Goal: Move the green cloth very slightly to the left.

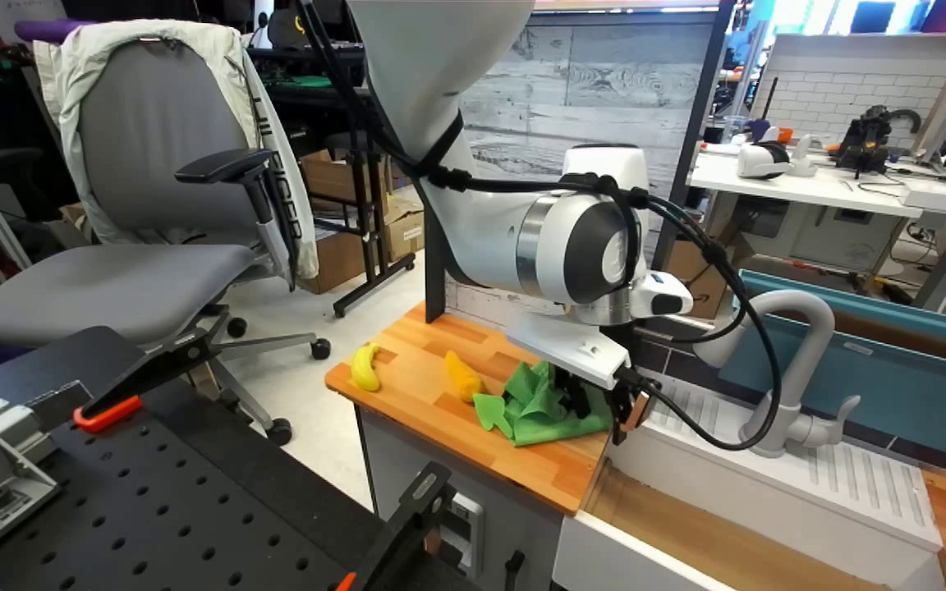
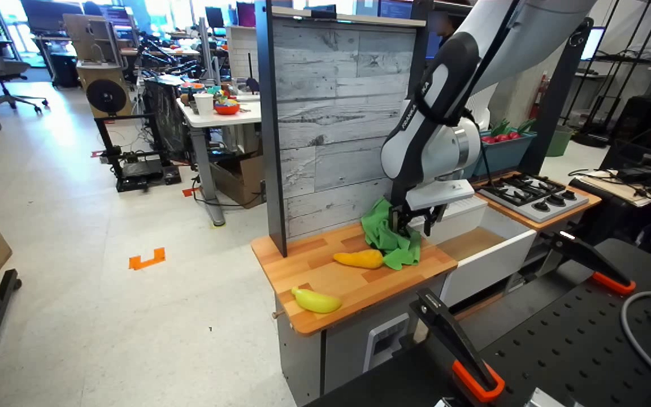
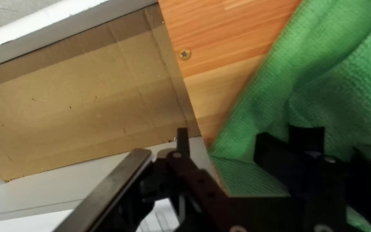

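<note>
- Your wooden bench [image 2: 314, 265] borders the white sink [image 2: 489, 274].
- The green cloth [image 1: 539, 410] lies crumpled by the sink-side edge.
- Your gripper [image 3: 244, 138] is spread, one finger [image 3: 306, 138] at the cloth, one past that edge.

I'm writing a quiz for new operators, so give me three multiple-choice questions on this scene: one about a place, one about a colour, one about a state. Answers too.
1. Where does the green cloth lie?
A) On the wooden countertop
B) On the stove
C) On the office chair

2. What colour is the banana?
A) Red
B) Purple
C) Yellow

3. How does the end effector stand?
A) Shut on the banana
B) Open
C) Shut on nothing

1 A: both exterior views show it there.
2 C: its surface is yellow in both exterior views.
3 B: the wrist view shows its fingers wide apart.
</note>
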Tool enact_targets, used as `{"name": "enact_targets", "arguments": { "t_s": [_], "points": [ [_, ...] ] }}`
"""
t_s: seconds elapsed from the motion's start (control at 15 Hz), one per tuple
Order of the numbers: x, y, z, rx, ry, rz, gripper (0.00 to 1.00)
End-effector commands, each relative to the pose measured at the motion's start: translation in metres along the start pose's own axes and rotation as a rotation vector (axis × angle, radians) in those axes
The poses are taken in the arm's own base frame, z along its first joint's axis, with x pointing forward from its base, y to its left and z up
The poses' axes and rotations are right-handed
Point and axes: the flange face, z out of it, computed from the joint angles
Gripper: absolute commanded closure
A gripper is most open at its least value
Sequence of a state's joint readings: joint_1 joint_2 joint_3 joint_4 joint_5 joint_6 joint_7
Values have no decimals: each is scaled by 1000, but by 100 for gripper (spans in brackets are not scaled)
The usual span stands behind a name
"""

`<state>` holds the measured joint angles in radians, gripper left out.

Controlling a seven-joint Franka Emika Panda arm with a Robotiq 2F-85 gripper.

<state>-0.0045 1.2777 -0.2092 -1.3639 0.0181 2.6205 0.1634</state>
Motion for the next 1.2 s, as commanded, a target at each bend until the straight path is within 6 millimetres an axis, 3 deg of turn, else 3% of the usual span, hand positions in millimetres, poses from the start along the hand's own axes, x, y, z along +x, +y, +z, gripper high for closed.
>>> {"name": "enact_targets", "arguments": {
  "t_s": [0.0,0.2,0.27,0.73,1.13],
  "points": [
    [11,-5,6,-48,1,-13,74],
    [15,-4,7,-66,-5,-20,97],
    [17,-3,7,-71,-6,-22,100],
    [7,-3,-10,-48,40,-41,98],
    [-30,-6,-38,-5,152,-57,98]
  ]
}}
